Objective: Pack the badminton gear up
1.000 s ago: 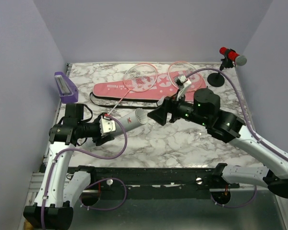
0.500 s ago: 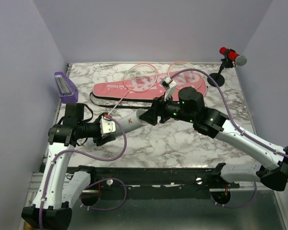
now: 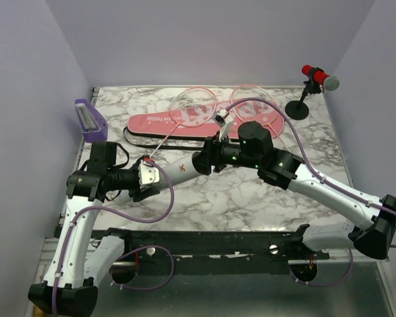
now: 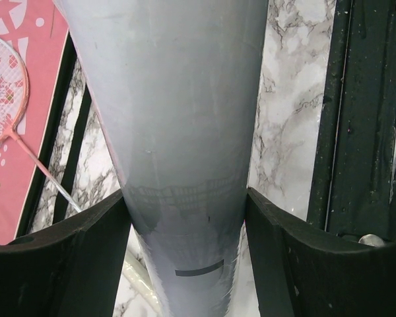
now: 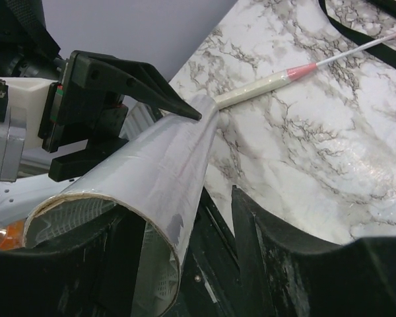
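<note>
My left gripper [image 3: 153,175] [image 4: 185,205] is shut on the closed end of the long white tube [image 3: 181,168] [image 4: 171,99] and holds it slanted above the table. My right gripper [image 3: 206,160] [image 5: 181,221] is open, with its left finger inside the tube's open mouth [image 5: 145,178] and its right finger outside. Its right finger does not touch the tube. The white mesh skirt of the shuttlecock [image 5: 150,285] shows inside the mouth. Two pink-framed rackets [image 3: 195,105] [image 3: 256,105] lie across the pink-and-black bag [image 3: 152,123]. One white racket handle [image 5: 251,89] lies on the marble under the tube.
A purple box [image 3: 89,119] stands at the left edge. A red-and-grey microphone [image 3: 320,77] on a black stand [image 3: 297,109] is at the back right. The bag's black strap [image 4: 56,132] lies beside the bag. Black rails [image 4: 356,112] run along the table's near edge.
My right arm has moved left, and its open fingers have gone from short of the tube's mouth to either side of its rim, one inside and one outside. My left arm and the tube have stayed put.
</note>
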Available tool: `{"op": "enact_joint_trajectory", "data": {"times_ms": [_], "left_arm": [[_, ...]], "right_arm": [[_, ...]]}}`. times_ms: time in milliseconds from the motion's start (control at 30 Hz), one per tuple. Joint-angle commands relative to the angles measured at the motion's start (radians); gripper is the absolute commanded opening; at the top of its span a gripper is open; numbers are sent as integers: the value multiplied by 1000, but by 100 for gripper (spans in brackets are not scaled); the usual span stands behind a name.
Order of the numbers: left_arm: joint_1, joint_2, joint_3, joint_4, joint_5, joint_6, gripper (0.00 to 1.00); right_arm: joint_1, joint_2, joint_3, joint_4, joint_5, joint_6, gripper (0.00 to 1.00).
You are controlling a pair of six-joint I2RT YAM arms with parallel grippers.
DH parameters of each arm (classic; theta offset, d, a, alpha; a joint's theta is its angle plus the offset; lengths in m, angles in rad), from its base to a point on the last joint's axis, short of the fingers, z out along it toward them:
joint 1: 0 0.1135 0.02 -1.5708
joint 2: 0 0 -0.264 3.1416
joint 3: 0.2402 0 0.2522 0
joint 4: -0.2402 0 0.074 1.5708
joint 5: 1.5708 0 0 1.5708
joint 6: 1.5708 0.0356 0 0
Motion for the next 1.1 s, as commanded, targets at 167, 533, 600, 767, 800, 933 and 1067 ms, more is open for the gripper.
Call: {"op": "enact_joint_trajectory", "data": {"times_ms": [167,533,600,767,800,933,1067], "left_arm": [[-7,-18,-19,12,38,19,72],[-7,-30,-52,4,23,32,73],[-7,-36,-50,3,21,32,73],[-7,-45,-52,-5,23,29,73],[-7,-48,-53,-7,23,30,73],[-7,-53,-59,-3,24,27,73],[-7,-59,-67,0,26,27,73]], "right_arm": [[0,-110,105,-139,116,-62,83],[-141,-146,192,-354,236,-134,86],[-267,-101,155,-340,148,-120,82],[-489,78,37,-214,64,-134,77],[-497,121,35,-197,84,-142,75],[-500,278,60,-124,109,-143,73],[-503,397,78,-51,101,-134,73]]}}
